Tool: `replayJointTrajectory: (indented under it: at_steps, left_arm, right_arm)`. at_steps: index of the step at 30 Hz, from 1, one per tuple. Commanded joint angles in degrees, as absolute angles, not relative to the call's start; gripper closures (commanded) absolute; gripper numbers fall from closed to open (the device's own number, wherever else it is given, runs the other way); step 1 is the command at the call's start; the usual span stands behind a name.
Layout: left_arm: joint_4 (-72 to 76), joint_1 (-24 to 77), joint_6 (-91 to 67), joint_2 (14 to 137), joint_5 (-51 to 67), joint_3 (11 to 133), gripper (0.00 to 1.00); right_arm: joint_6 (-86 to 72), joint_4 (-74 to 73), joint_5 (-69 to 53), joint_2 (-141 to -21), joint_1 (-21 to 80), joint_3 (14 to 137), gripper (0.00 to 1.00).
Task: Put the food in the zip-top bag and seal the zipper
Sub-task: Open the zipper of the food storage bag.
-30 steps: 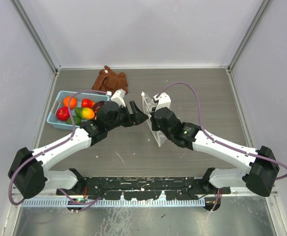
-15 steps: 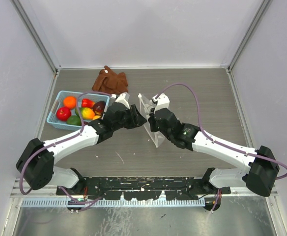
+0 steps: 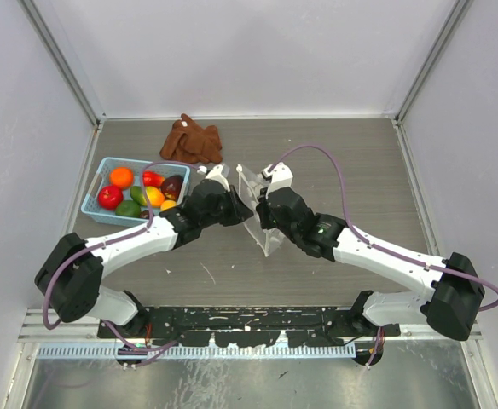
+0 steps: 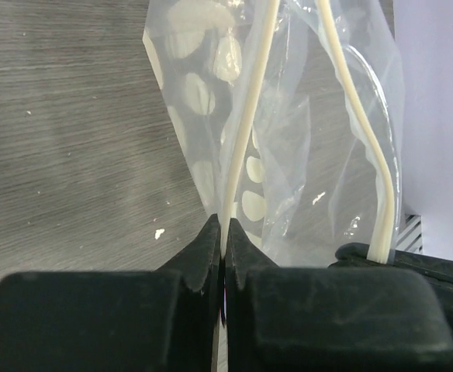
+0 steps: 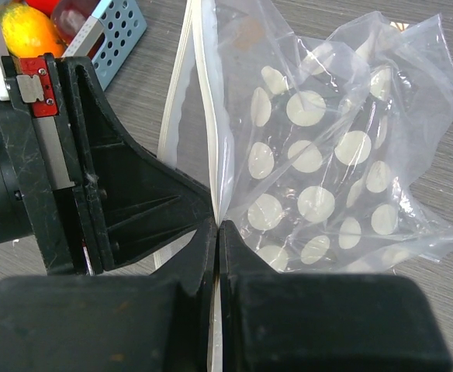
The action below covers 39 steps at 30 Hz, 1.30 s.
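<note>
Left wrist view shows the left pincer [image 4: 222, 232] pressed together on one pale strip of the zipper [image 4: 246, 116]. The clear dotted bag [image 4: 288, 178] gapes open just past it. In its own view, the right pincer [image 5: 217, 225] likewise pinches the opposite strip of the mouth, with the left pincer just beside it. From above, both meet over the middle of the table [image 3: 360, 153], with the bag held between them. Farther back on the left, the food [image 3: 138, 194] lies in the blue basket [image 3: 93, 203], apart from the bag. A brown cloth [image 3: 193, 141] sits beyond the basket.
</note>
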<state>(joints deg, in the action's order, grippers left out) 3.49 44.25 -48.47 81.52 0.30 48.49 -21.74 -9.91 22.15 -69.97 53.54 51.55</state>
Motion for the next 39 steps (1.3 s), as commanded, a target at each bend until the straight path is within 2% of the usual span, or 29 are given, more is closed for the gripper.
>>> replayJointTrajectory:
  at_steps: [1,4,11,18,26,30,34,39]
  left_arm:
    - [6.4,44.4,-49.3,78.2,0.2,49.0,1.00]
    - [5.0,44.5,-50.4,76.8,-0.3,48.7,1.00]
    - [2.6,44.8,-52.4,73.3,-2.7,47.8,1.00]
    - [2.2,45.6,-53.6,71.0,-4.6,47.2,1.00]
    - [1.8,46.0,-53.5,71.0,-5.7,47.2,1.00]
    - [0.7,46.1,-52.7,70.9,-6.4,47.4,1.00]
    - [-2.5,46.1,-51.1,70.5,-7.9,48.2,1.00]
    - [-9.2,46.0,-48.3,70.1,-11.6,50.2,1.00]
  right_arm:
    - [-21.0,-8.5,22.8,-68.5,54.0,51.7,0.95]
    - [-21.5,-8.6,23.6,-67.8,54.0,51.3,0.91]
    - [-22.8,-8.6,26.4,-67.3,55.5,51.0,0.73]
    - [-24.2,-8.5,32.1,-68.9,58.2,51.3,0.59]
    - [-23.8,-8.1,33.4,-71.7,59.6,51.9,0.55]
    - [-24.9,-9.4,38.0,-72.6,59.9,52.2,0.58]
    - [-25.5,-11.9,44.8,-71.9,59.9,53.0,0.76]
    - [-23.3,-14.7,51.7,-70.2,59.9,54.7,0.89]
